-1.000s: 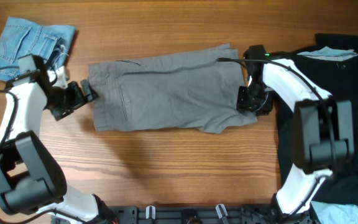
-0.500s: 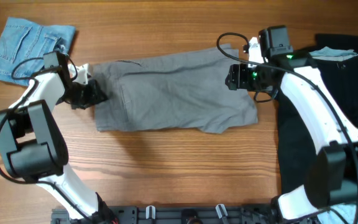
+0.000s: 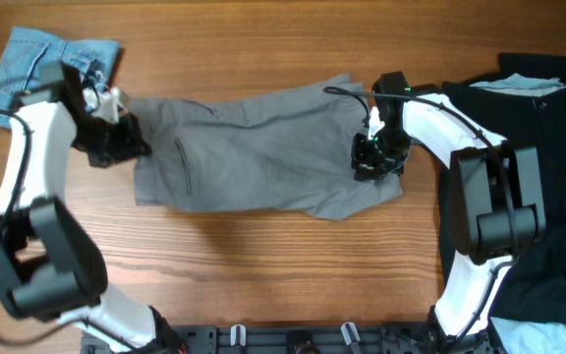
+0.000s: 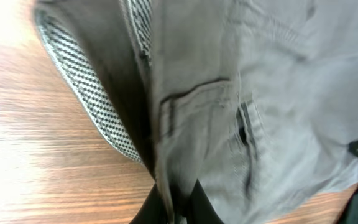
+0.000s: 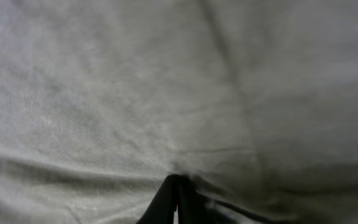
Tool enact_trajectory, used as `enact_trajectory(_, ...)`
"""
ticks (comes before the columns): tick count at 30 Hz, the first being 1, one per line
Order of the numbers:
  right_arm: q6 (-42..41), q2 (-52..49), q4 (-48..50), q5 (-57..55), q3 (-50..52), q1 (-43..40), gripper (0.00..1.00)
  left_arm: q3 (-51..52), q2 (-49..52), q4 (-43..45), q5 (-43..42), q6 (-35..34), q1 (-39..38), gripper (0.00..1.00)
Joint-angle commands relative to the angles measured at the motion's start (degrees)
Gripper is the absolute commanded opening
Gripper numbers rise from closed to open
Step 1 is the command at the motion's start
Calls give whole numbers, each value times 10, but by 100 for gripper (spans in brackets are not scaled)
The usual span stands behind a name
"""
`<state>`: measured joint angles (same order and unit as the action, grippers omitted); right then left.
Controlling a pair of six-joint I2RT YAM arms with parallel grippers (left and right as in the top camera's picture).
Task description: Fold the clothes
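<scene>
We see the grey shorts [image 3: 254,162] stretched left-to-right across the middle of the table [image 3: 263,275], waistband toward the left edge, left gripper [image 3: 131,143] angled inward pinching that waistband, right gripper [image 3: 367,162] angled inward, clamped on the leg fabric.

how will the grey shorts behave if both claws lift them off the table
Probably floppy: the grey shorts lie creased and pucker where the right claw pinches them, so the middle would sag. Likely light, being thin cloth. The left claw holds the thicker waistband end, which may hang straighter.
</scene>
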<state>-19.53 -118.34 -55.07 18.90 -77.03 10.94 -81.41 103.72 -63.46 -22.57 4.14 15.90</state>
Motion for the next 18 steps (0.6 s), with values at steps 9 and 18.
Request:
enact_trajectory(9, 106, 3, 24, 12, 10, -3, 8, -62, -96, 26, -3, -75, -160, 4)
enact_trajectory(18, 29, 214, 52, 25, 9, -82, 59, -62, -89, 116, -1, -189, -351, 6)
